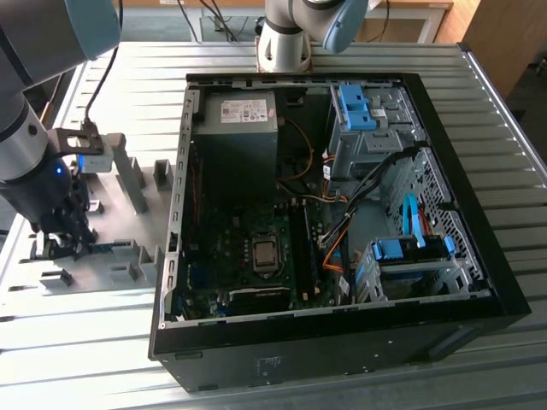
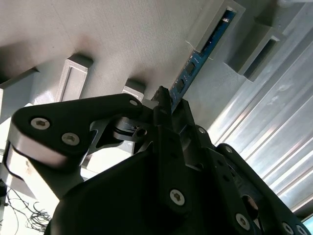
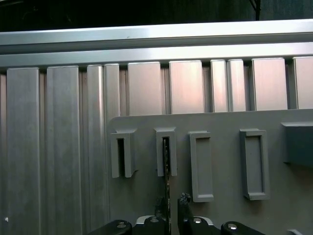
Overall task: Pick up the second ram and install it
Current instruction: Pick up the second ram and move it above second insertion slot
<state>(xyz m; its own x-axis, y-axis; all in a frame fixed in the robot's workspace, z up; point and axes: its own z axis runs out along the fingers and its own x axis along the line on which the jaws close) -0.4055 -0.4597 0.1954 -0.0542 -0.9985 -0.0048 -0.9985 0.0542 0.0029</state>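
Observation:
The second ram (image 2: 195, 61) is a thin blue board with black chips, standing on edge in a slotted holder (image 2: 217, 29) on the grey fixture plate (image 1: 111, 213). In the first wrist view the second ram (image 3: 167, 156) shows edge-on, rising out of its slot. My gripper (image 3: 171, 201) straddles the free end of the stick, one finger (image 3: 160, 203) close against it and the other finger (image 3: 184, 199) a small gap away. In the exterior view my gripper (image 1: 64, 243) hangs low over the plate at the exterior view's left, beside the open computer case (image 1: 479, 256).
The fixture plate carries several more grey slot holders (image 3: 201, 166) and upright blocks (image 1: 130, 175). The case holds a motherboard with memory slots (image 1: 301, 243), a power supply (image 1: 235, 128) and blue drive cages (image 1: 406, 252). A second arm's base (image 1: 286, 43) stands behind the case.

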